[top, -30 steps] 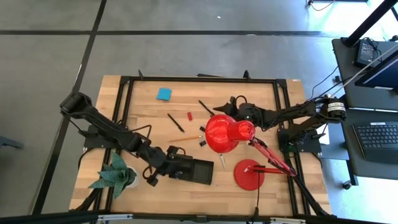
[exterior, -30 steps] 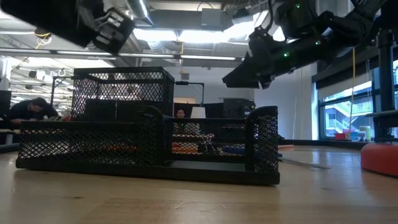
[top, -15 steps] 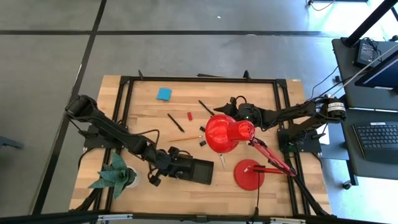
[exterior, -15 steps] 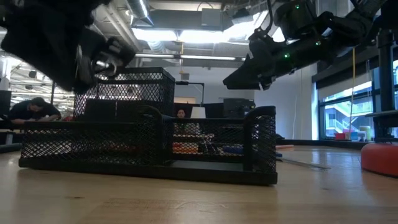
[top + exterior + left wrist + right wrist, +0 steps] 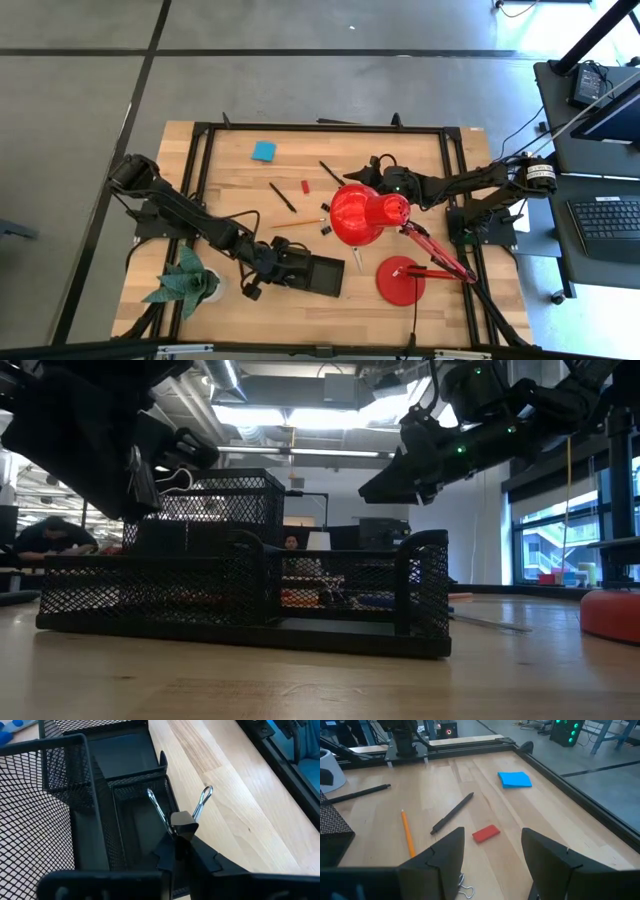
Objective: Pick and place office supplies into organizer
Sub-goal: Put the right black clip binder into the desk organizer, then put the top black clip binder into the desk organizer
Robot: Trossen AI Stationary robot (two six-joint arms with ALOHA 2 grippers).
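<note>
A: Wooden table (image 5: 400, 160), from the near edge: your left gripper (image 5: 176, 851) pinches a black clip (image 5: 182, 822) at its body, wire handles pointing away, just above the organizer (image 5: 95, 820).

B: Why there?

A: Probably to drop it into that small compartment. Farther away, your right gripper (image 5: 492, 852) hovers with spread fingers near the red piece (image 5: 485, 833).
</note>
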